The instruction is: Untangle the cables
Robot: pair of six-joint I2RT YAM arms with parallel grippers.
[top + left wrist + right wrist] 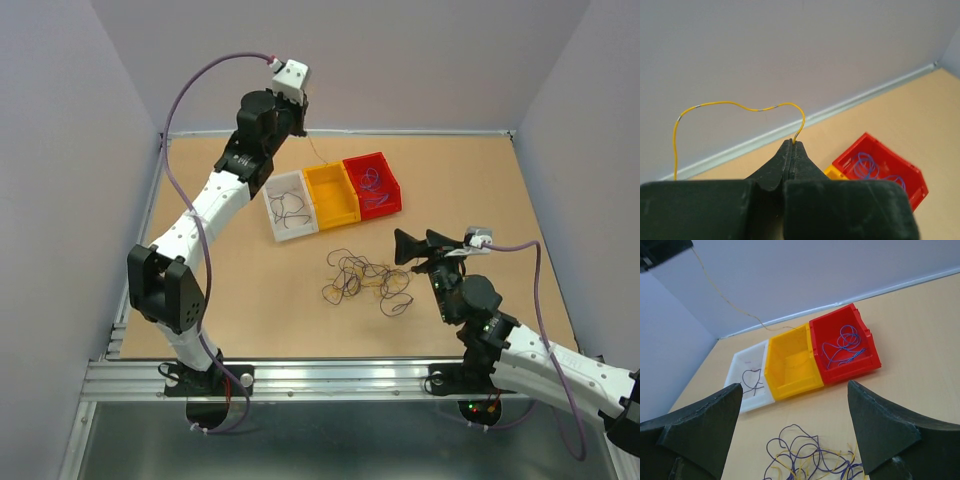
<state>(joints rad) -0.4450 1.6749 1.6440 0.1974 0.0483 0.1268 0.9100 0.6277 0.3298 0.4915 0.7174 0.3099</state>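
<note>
The cables (365, 278) lie in a loose tangle of purple, yellow and dark loops on the counter (250, 310). One yellow wire (740, 105) arcs through the air, its end pinched in the left jaws. Purple strands (842, 346) sit in the red bin (850, 371), and dark strands (754, 379) in the white bin (747, 357).

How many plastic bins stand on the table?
3, side by side in one row: the white bin at the left, the yellow bin in the middle, the red bin at the right. No other seems hidden.
</note>
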